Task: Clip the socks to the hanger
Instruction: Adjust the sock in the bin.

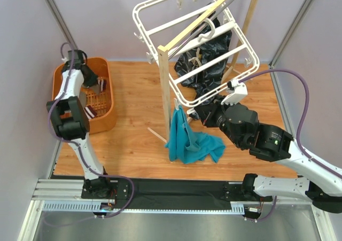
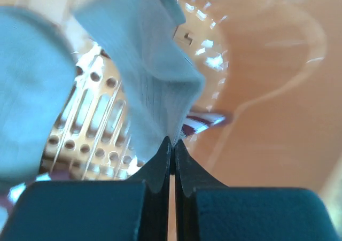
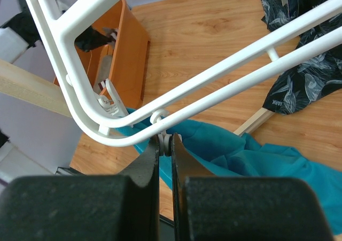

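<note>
Left jaws tight on grey ribbed sock point(image 2: 155, 91) (maroon-striped cuff point(image 2: 206, 122) behind); right jaws tight on hanger point(image 3: 240, 62) clip point(image 3: 164, 142).

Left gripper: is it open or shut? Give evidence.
Shut. On the left gripper, black fingers meet, pinching a grey ribbed sock above the perforated orange plastic basket.

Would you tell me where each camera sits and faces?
Top external: above, behind, looking down on large white plastic hanger; left arm, right arm show.
Left wrist: faces into orange plastic basket; left fingers pinch a small grey sock.
Right wrist: faces the hanger's lower rail; right fingers clamp a white clip.
All three share the basket.
</note>
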Motion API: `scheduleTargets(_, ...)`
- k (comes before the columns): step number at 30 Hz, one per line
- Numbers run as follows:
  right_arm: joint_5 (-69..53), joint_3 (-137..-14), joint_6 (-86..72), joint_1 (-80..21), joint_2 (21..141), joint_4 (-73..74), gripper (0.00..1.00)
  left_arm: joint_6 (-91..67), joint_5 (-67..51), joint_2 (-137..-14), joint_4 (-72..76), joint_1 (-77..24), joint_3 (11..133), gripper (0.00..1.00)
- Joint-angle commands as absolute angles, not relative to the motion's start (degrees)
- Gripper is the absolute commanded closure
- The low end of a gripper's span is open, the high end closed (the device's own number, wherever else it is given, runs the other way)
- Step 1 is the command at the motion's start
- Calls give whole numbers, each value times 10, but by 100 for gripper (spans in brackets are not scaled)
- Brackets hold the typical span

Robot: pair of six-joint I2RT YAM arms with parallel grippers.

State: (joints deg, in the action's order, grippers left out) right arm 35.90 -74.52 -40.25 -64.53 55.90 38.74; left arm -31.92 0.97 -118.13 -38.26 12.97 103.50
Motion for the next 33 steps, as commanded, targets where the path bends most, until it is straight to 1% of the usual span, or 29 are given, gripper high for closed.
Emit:
scheduleTargets(1,347,-748,-399,-642,566,414,100,-450,-69,-1071,-263,177,945,100)
scheduleTargets(7,343,-754,-399,-642,570,417,100,-546,-91,-1072,-276,217,873,100)
scheduleTargets(8,342,-755,-399,-642,572,417,100,-556,-88,-1076,-297,221,868,100)
scheduleTargets(10,340,-758,-398,-642,575,417,100,-562,-83,-1083,-304,222,851,100)
scheduleTargets(11,339,-758,-398,-642,577,417,100,-565,-70,-1084,-313,222,846,95)
scheduleTargets(12,338,-759,-398,-642,577,417,100,-575,-69,-1085,-316,223,832,95)
scheduleTargets(15,339,-758,-402,-642,577,417,100,-571,-80,-1088,-301,229,813,95)
scheduleTargets(19,341,-756,-400,-642,577,415,100,-553,-54,-1088,-332,237,802,95)
scheduleTargets(22,341,-757,-399,-641,578,416,100,-528,-29,-1078,-343,237,797,80)
scheduleTargets(23,341,-757,-398,-641,578,415,100,-519,-26,-1075,-347,237,799,71)
scheduleTargets(26,336,-760,-394,-639,582,416,100,-475,-33,-1063,-352,237,809,61)
scheduleTargets(33,326,-757,-394,-635,582,414,100,-387,-18,-1001,-329,235,800,59)
